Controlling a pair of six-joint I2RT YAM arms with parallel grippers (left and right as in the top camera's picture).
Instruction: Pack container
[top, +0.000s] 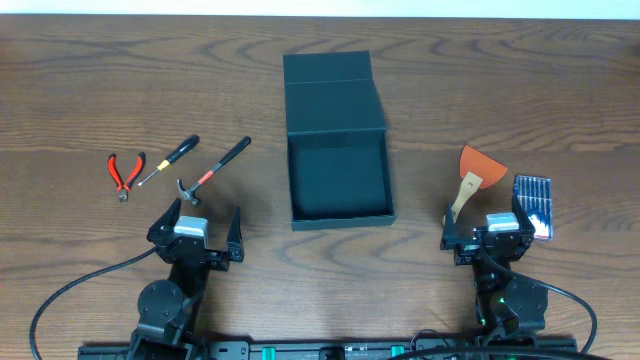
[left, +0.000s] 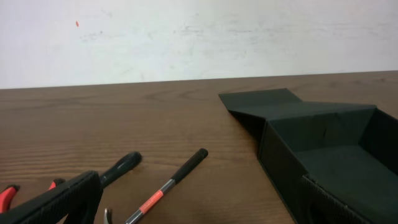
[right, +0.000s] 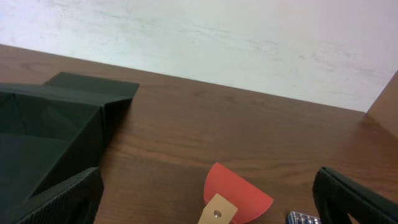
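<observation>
The dark teal container (top: 338, 215) stands open in the middle of the table, its flap lid (top: 330, 90) folded back; the inside looks empty. It also shows in the left wrist view (left: 323, 149) and the right wrist view (right: 56, 124). My left gripper (top: 200, 228) is open and empty, left of the container, just in front of a hammer (top: 212, 172). In its wrist view (left: 193, 211) the hammer (left: 171, 183) lies between the fingers. My right gripper (top: 487, 230) is open and empty, right of the container, just in front of an orange scraper (top: 478, 172). The scraper also shows in the right wrist view (right: 239, 190).
A black-handled screwdriver (top: 170, 160) and red pliers (top: 124, 172) lie left of the hammer. A blue bit case (top: 533, 200) lies right of the scraper. A pale wall stands behind the table's far edge.
</observation>
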